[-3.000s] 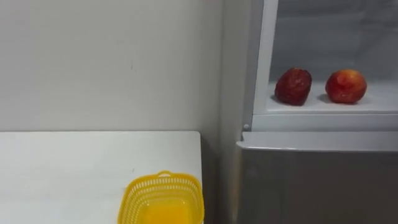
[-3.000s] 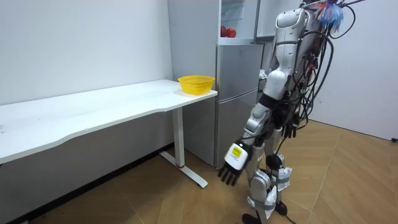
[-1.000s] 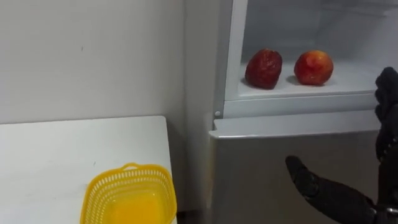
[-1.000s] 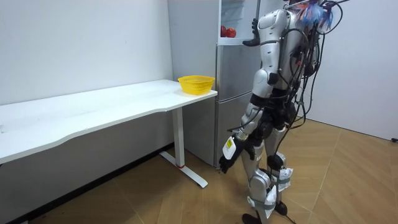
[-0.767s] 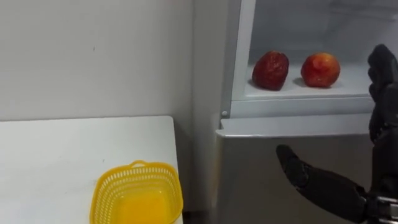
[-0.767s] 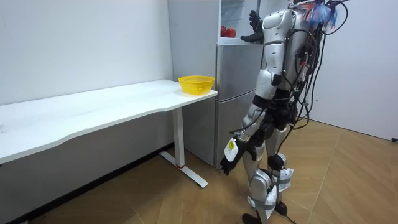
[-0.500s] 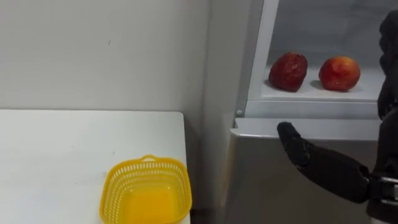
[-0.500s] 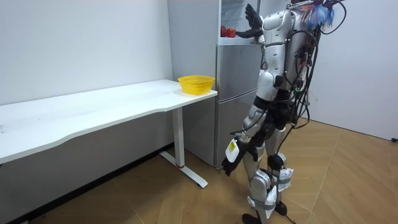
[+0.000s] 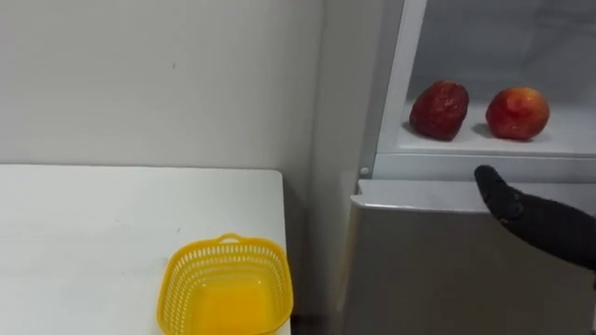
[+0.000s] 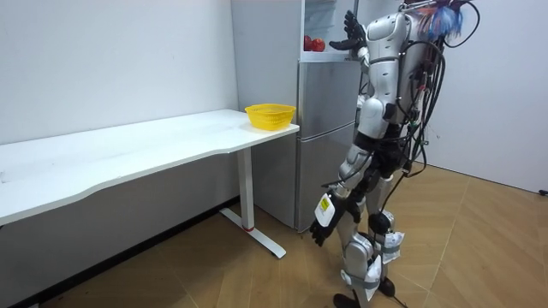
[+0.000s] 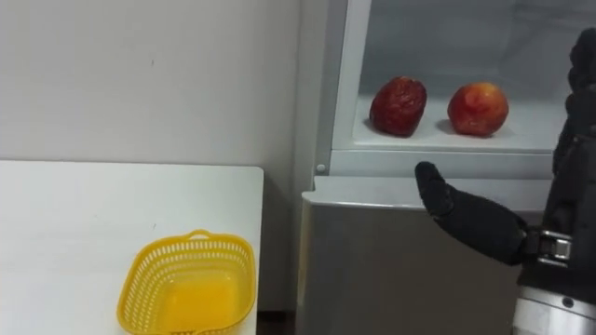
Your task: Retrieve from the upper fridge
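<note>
Right hand (image 9: 523, 220) comes into the left eye view from the lower right as a dark thumb stretched leftward. It lies in front of the fridge (image 9: 419, 270), level with the top edge of the closed lower door and just below the open upper compartment, and it touches nothing. Inside, on the white shelf (image 9: 466, 149), sit a dark red fruit (image 9: 440, 109) and, near it on the right, a red-orange apple (image 9: 518, 113), the two not touching. Left of the fridge, a yellow basket (image 9: 226, 296) (mesh-walled, with a small loop at its rim) stands on the white table (image 9: 84, 233), close to the corner nearest the fridge.

The right eye view gives more of that hand. The thumb juts left below the shelf's front edge, and the fingers (image 11: 581, 84) rise straight at the right border, right of the apple. The hand is spread wide and holds nothing.

In the room view the robot stands upright on the wooden floor (image 10: 214, 274), facing the fridge. Its right hand is raised at the upper opening, near both fruits. Its left hand (image 10: 323, 229) hangs low beside the leg, with fingers loosely extended.
</note>
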You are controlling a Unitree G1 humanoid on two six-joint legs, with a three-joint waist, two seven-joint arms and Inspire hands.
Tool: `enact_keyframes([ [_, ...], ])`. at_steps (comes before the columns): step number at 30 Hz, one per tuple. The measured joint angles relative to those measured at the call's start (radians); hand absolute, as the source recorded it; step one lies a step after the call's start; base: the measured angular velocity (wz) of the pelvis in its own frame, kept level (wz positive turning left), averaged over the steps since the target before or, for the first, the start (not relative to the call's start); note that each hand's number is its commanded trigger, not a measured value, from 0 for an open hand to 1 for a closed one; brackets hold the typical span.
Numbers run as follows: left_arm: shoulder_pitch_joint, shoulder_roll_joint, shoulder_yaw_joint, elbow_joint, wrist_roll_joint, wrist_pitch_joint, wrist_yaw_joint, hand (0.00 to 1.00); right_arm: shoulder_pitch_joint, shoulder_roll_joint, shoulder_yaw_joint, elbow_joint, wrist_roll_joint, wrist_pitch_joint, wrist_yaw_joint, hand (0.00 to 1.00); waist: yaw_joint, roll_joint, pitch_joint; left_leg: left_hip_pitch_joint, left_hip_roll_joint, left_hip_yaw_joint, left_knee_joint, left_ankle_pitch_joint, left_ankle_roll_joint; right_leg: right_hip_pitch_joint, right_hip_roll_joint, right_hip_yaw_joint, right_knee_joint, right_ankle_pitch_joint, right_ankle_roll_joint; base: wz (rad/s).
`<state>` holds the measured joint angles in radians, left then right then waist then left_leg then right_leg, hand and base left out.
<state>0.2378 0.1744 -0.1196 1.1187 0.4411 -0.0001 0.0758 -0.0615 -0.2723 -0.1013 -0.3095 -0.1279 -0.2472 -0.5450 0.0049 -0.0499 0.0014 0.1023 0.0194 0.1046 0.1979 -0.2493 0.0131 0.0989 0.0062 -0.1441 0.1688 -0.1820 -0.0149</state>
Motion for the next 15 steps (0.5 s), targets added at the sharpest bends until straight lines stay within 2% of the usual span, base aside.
enact_keyframes([
  [4, -0.001, -0.004, 0.022, -0.003, 0.033, -0.001, -0.004, 0.0, -0.033, -0.007, -0.022, 0.043, 0.081, 0.001, 0.008, 0.0, 0.001, -0.003, 0.0019, 0.015, -0.001, -0.001, -0.002, 0.0, 0.0, 0.015, -0.001, -0.004, 0.0, 0.0, 0.0, 0.0],
  [7, -0.003, -0.002, 0.044, -0.005, 0.033, 0.0, -0.022, 0.0, -0.085, -0.011, -0.046, 0.092, 0.093, 0.001, 0.035, 0.0, 0.0, -0.006, 0.0025, 0.018, -0.001, -0.001, -0.003, 0.0, 0.0, 0.021, -0.002, -0.008, -0.001, 0.0, 0.0, 0.02],
  [15, 0.011, -0.002, 0.078, -0.04, 0.034, 0.008, -0.054, 0.0, -0.116, -0.014, -0.051, 0.13, 0.087, 0.02, 0.067, 0.0, 0.005, -0.02, 0.0042, 0.02, -0.002, 0.0, 0.001, 0.0, 0.0, 0.022, -0.003, -0.012, -0.001, 0.0, 0.0, 0.0],
])
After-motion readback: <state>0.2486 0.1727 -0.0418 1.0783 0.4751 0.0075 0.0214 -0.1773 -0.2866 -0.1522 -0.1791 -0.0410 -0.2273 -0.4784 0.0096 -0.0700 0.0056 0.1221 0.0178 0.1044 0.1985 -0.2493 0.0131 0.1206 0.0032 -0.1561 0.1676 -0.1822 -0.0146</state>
